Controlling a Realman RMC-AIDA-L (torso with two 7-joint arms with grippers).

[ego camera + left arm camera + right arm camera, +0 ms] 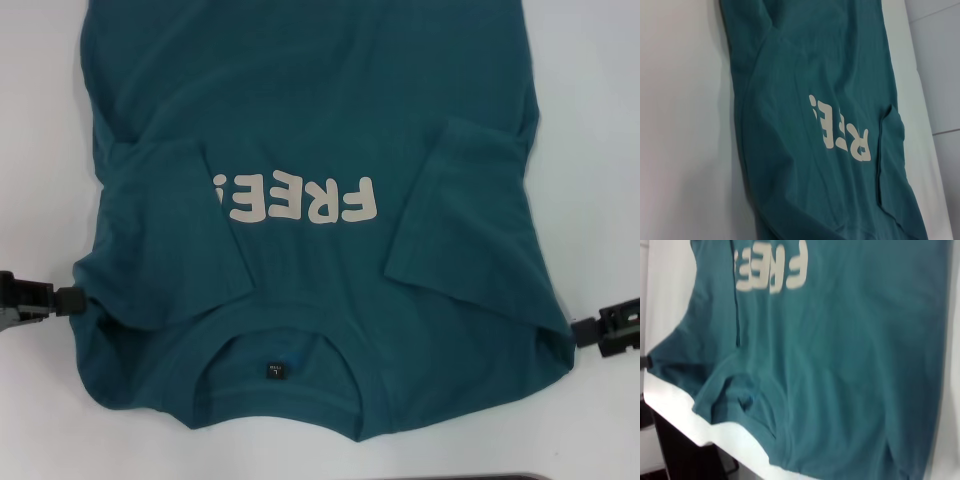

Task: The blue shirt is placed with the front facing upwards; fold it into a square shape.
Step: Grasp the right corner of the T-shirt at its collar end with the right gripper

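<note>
While both sleeves are already lying folded in over the chest, the blue shirt point(320, 130) is still stretching long across the white table point(600, 120), collar at its near edge, so the lengthwise folds are remaining. The left gripper point(78, 297) and right gripper point(578, 334) are sitting at the shoulder corners; whether they are pinching cloth I cannot tell. Nothing else is obstructing.

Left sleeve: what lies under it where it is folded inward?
The left sleeve lies on the blue shirt, covering part of the exclamation mark in the lettering. Nothing else under it shows.
</note>
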